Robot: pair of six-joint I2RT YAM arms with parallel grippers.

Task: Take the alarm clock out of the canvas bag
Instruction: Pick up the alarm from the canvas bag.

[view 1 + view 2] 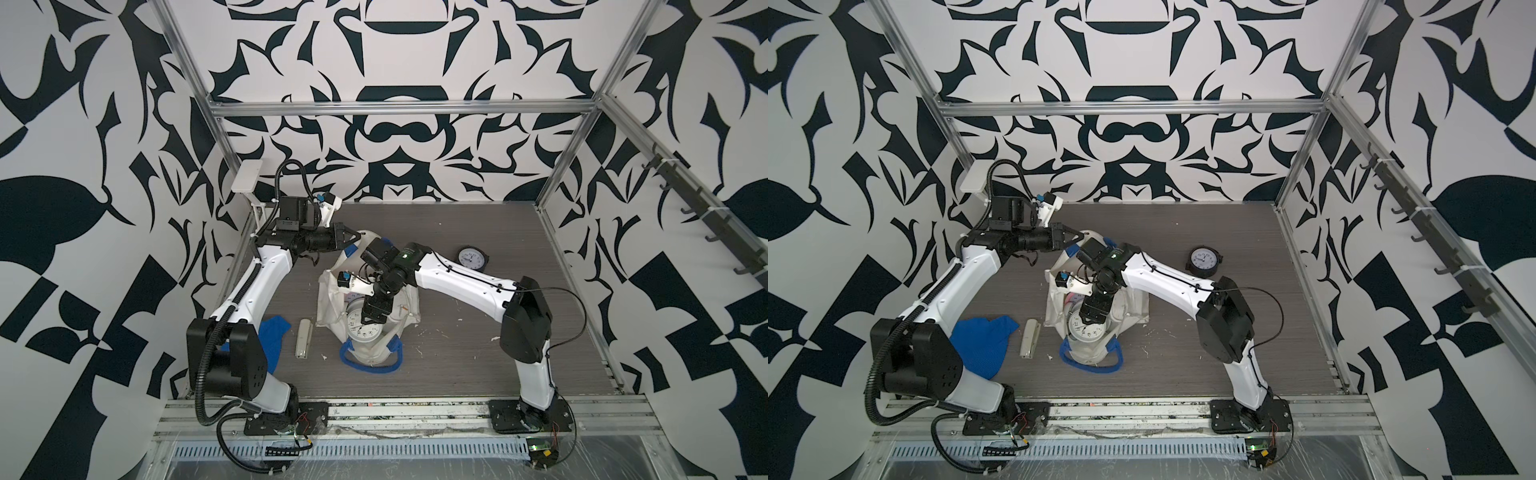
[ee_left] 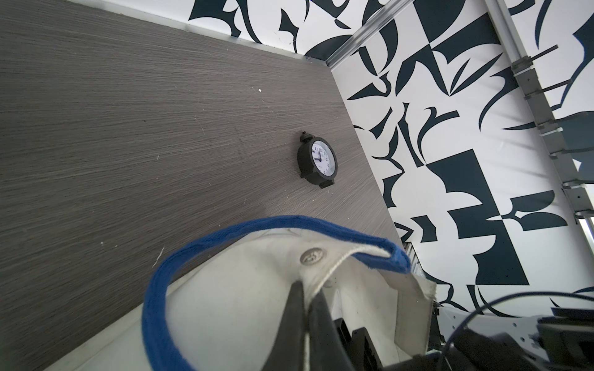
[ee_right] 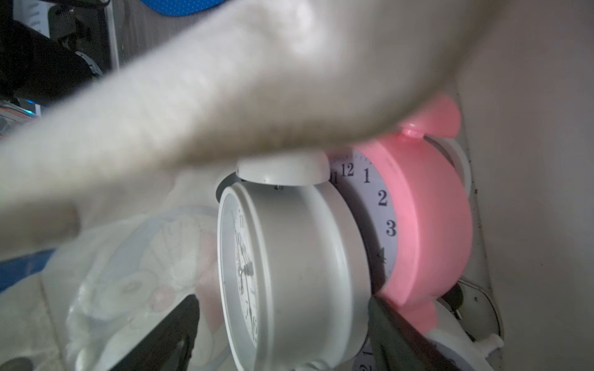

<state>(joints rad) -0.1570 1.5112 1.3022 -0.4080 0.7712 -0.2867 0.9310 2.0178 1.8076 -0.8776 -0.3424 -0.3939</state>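
The off-white canvas bag lies in the middle of the table with its mouth up. My left gripper is shut on the bag's far rim and holds it up. My right gripper reaches down into the bag. Its jaws are open and straddle a white alarm clock, one finger before the face, the other at the back. A pink alarm clock leans right behind the white one. A fold of canvas hides their tops.
A black alarm clock lies on the table at the far right, outside the bag. A blue cloth and a beige stapler-like bar lie left of the bag. A clear plastic wrapper sits inside.
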